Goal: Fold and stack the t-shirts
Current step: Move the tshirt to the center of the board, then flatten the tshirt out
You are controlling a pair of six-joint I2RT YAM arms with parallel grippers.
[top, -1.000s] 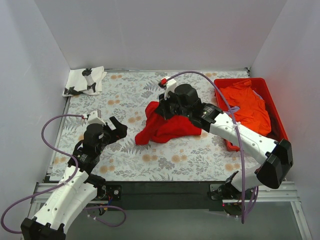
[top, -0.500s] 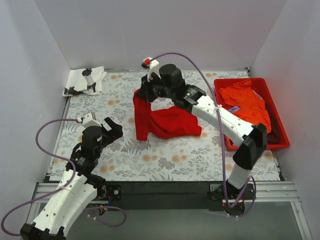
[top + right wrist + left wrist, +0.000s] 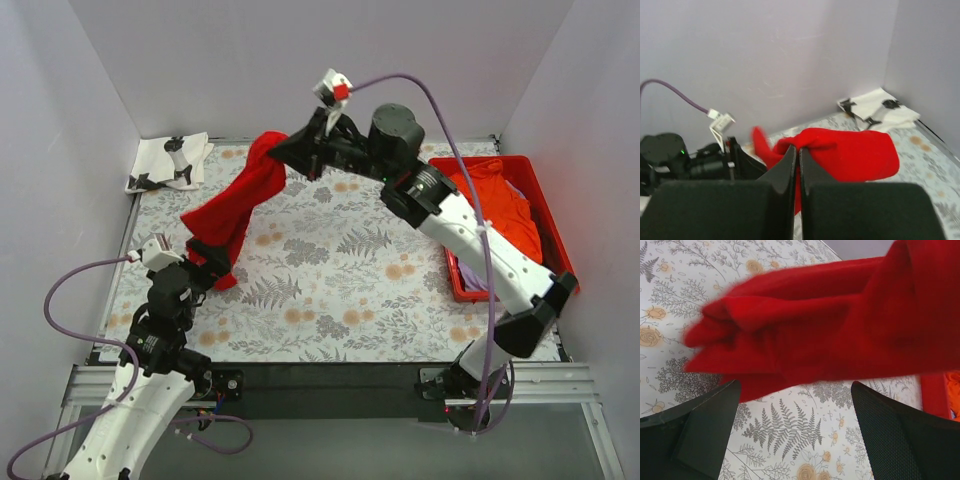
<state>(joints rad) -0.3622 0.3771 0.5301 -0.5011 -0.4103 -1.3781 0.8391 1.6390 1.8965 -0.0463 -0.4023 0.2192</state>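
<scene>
Axis of red t-shirt (image 3: 235, 205) diagonal — top pinched by right gripper (image 3: 278, 152), low end just ahead of left gripper (image 3: 795, 388) w/ fingers wide.

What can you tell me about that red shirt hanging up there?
The red shirt is plain, soft, bunched cloth. The shut right gripper pinches one end high above the flowery table, so it hangs slanting down in folds. Its lower end dangles by the open left gripper; whether they touch is unclear.
</scene>
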